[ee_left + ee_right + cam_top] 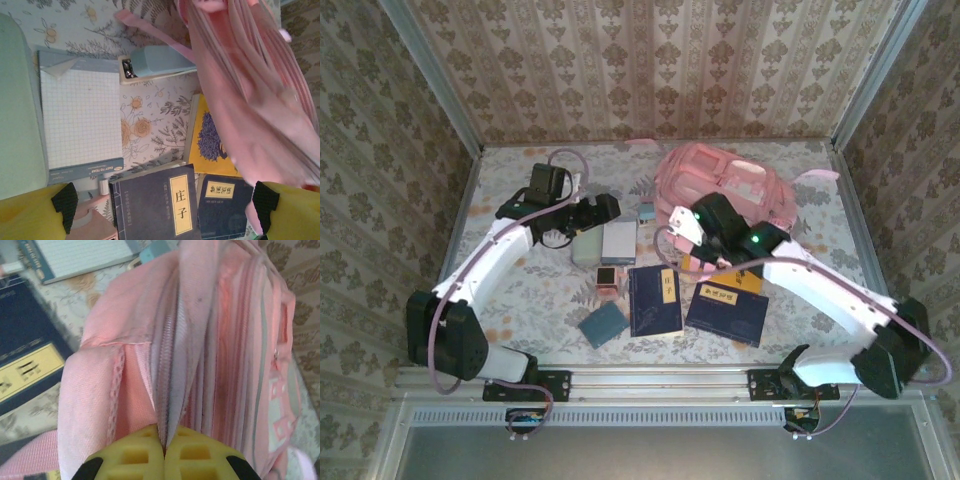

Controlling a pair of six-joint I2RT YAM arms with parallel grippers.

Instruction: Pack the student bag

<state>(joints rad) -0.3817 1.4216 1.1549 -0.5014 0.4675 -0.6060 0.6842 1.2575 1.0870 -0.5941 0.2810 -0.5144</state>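
Packing looks barely begun: the student bag lies at the upper right of the table, its zipper edge pinched tight by the right claw, while the left claw gapes wide over dark blue books and a notepad not yet packed.

Pink student bag on floral table, two dark books nearer.

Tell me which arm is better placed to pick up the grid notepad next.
Left. The left pincer is open near the grid notepad; the right pincer is shut on the zipper edge of the student bag, so it seems occupied.
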